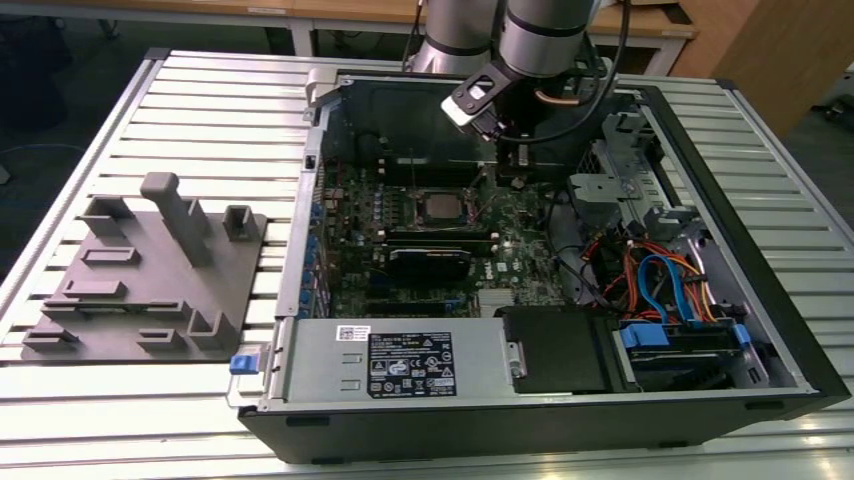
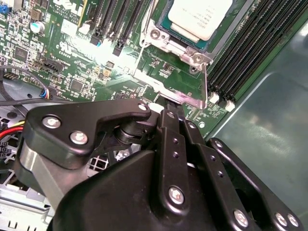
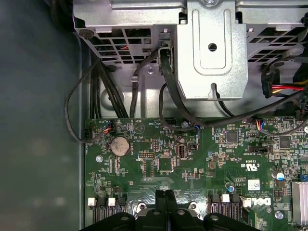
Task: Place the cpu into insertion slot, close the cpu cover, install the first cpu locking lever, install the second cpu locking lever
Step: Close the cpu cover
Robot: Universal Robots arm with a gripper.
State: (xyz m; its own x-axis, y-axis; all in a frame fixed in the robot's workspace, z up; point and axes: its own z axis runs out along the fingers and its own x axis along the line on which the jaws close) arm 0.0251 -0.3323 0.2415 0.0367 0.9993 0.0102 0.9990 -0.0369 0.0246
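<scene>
Second wrist view: the cpu [image 2: 199, 14] lies flat in the insertion slot [image 2: 191, 44], dull metal top facing up. The cpu cover [image 2: 161, 41] appears to be still open, its silvery frame raised off the chip, so we judge only the first step done. Along one side of the socket stands this open cover, seen nearly edge-on, its bright edge reaching toward us. The gripper [image 2: 171, 105] has its fingertips pressed together with nothing between them, and they touch, or all but touch, that cover edge. We read this as the cover-closing step in hand.

In the first wrist view the same closed tips [image 3: 165, 194] sit over the green motherboard [image 3: 192, 159], with a coin battery [image 3: 120, 145] and a metal drive cage [image 3: 211, 48] beyond. Long black memory slots [image 2: 250, 43] run just beside the socket.

In the exterior view the arm reaches down into the open computer case [image 1: 534, 420], at the socket's edge toward the exterior view's right; a grey fixture [image 1: 147, 280] sits well apart on the table [image 1: 80, 440].

The cover frame is hinged and looks stiff. We judge that any push on it calls for squarely seated tips and a steady line, clear of the memory slots.
</scene>
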